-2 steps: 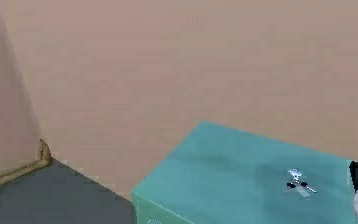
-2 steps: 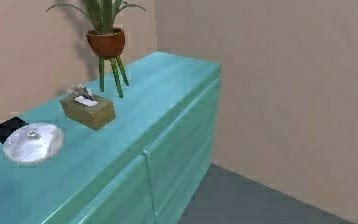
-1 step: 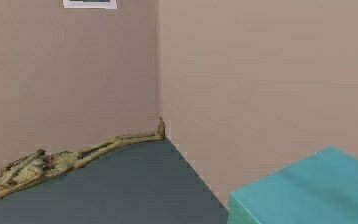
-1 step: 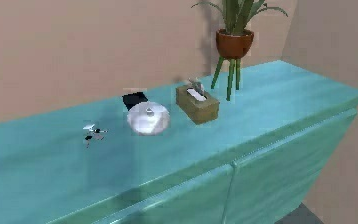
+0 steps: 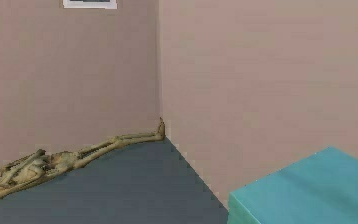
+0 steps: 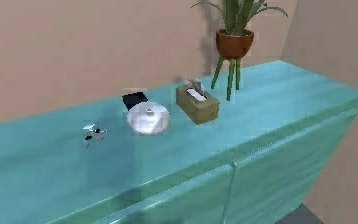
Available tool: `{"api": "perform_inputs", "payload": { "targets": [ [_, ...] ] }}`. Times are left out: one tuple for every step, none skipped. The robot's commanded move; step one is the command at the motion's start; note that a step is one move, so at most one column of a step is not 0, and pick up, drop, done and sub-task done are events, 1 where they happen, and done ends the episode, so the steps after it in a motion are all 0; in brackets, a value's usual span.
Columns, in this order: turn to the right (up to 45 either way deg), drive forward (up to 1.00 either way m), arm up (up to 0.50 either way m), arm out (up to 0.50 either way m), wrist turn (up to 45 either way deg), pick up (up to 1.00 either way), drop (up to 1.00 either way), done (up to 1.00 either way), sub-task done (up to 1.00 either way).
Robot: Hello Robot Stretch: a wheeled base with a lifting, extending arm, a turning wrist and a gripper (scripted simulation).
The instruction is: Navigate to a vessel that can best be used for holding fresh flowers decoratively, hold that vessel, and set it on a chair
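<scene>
Likely vase: pale rounded blob (image 6: 147,118) on the teal bench (image 6: 287,110), between black item (image 6: 134,99) and tissue box (image 6: 197,103). Cannot tell the fingers' state or their offset to it. Risk: the reach clips the box or the potted plant (image 6: 234,40), or grabs the wrong vessel.

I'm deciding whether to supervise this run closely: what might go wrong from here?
The round pale thing sits close to the tissue box and a dark thing on the teal cabinet: a reach for one may knock another. The potted plant stands on thin green legs and may tip if brushed. Ahead, a long bony thing on the floor could catch the wheels.
</scene>
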Motion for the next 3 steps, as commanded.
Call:
{"api": "perform_inputs", "payload": {
  "targets": [
    [0.0,0.00,0.38,0.00,0.0,0.00,0.00,0.00,0.00],
    [0.0,0.00,0.00,0.24,0.0,0.00,0.00,0.00,0.00],
    [0.0,0.00,0.00,0.00,45.0,0.00,0.00,0.00,0.00]
  ]
}}
